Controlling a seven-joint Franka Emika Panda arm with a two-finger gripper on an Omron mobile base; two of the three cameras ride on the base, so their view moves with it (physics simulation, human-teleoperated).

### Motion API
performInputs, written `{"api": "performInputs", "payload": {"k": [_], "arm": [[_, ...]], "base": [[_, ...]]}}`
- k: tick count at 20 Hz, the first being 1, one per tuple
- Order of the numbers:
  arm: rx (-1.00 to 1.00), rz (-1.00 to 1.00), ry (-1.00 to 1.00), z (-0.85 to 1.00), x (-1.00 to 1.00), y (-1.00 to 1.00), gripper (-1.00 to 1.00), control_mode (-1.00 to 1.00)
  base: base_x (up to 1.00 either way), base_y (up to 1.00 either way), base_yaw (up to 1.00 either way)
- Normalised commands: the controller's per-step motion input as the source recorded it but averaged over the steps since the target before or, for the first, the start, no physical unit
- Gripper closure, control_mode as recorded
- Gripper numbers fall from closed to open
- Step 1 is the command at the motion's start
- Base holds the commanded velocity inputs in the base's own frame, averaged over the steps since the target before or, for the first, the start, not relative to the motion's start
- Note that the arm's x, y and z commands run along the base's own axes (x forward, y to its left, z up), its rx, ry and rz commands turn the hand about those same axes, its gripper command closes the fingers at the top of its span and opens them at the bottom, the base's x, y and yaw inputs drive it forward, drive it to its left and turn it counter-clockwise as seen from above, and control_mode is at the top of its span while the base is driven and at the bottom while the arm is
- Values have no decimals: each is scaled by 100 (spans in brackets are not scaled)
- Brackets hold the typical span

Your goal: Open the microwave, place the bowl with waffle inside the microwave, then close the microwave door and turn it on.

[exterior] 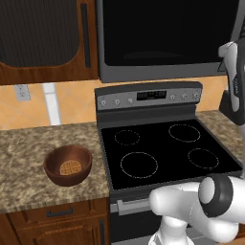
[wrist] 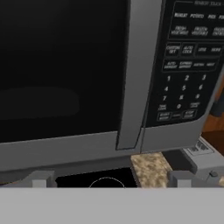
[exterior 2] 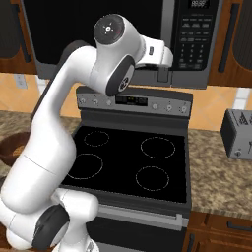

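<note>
The microwave (exterior: 167,38) fills the top of the left base view above the stove (exterior: 167,153), its door (wrist: 61,74) shut and its grey bar handle (wrist: 135,74) running upright. The bowl (exterior: 68,165) sits upright on the counter (exterior: 28,158) at lower left, holding the waffle (exterior: 70,167) lying flat. The gripper (wrist: 111,179) faces the handle, jaws wide apart, touching nothing

The white arm (exterior 2: 64,128) rises from lower left and reaches toward the microwave (exterior 2: 123,39) above the stove (exterior 2: 130,162). The gripper (exterior 2: 162,75) sits in front of the microwave door (exterior 2: 88,34), near its vertical handle (exterior 2: 169,34). A toaster (exterior 2: 237,133) stands on the right counter (exterior 2: 216,167). The bowl (exterior 2: 12,146) shows partly at left edge
</note>
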Motion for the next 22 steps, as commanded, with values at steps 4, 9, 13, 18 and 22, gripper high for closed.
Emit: {"api": "performInputs", "payload": {"k": [4, 9, 13, 18, 22], "arm": [[0, 0, 0, 0, 24, -31, -100, -100], [0, 0, 0, 0, 33, -14, -100, -100], [0, 0, 0, 0, 43, 0, -100, -100], [0, 0, 0, 0, 54, -5, -100, -100], [11, 0, 0, 0, 26, -24, -100, -100]], "base": [[0, 0, 0], [0, 0, 0], [0, 0, 0], [0, 0, 0], [0, 0, 0]]}}
